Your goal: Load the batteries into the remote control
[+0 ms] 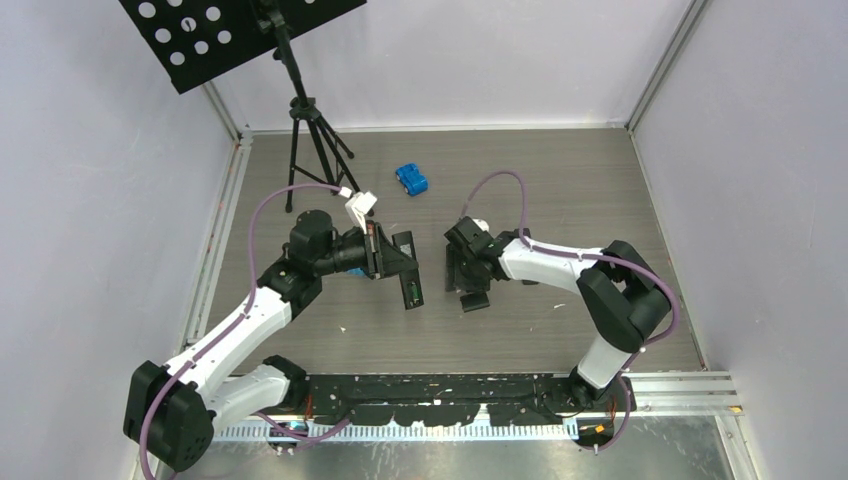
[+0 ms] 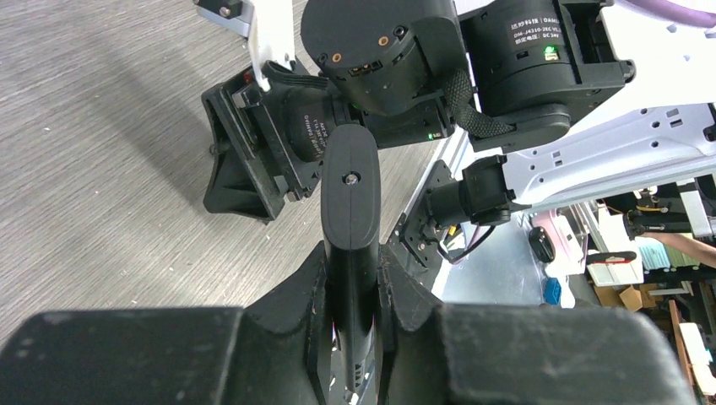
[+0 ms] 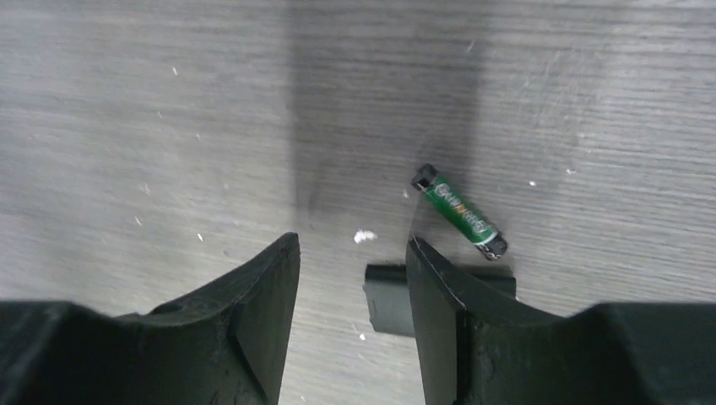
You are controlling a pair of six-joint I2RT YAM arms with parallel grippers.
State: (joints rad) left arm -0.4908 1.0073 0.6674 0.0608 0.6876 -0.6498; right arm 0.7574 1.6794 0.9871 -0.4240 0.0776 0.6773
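My left gripper (image 1: 396,266) is shut on the remote control (image 1: 407,272), a slim black bar held off the table with its long end pointing toward the near edge. In the left wrist view the remote (image 2: 350,190) sits clamped between both fingers of that gripper (image 2: 353,263). My right gripper (image 1: 467,282) hangs open and empty just over the table, right of the remote. In the right wrist view a dark green battery (image 3: 459,212) lies on the table just beyond the right fingertip of the gripper (image 3: 350,246). Another green battery is in the remote's open compartment.
A small flat black rectangular piece (image 3: 388,309) lies on the table, partly behind my right finger. A blue toy-like object (image 1: 411,180) lies at the back centre. A black tripod stand (image 1: 312,140) with a perforated plate stands at the back left. White walls enclose the table.
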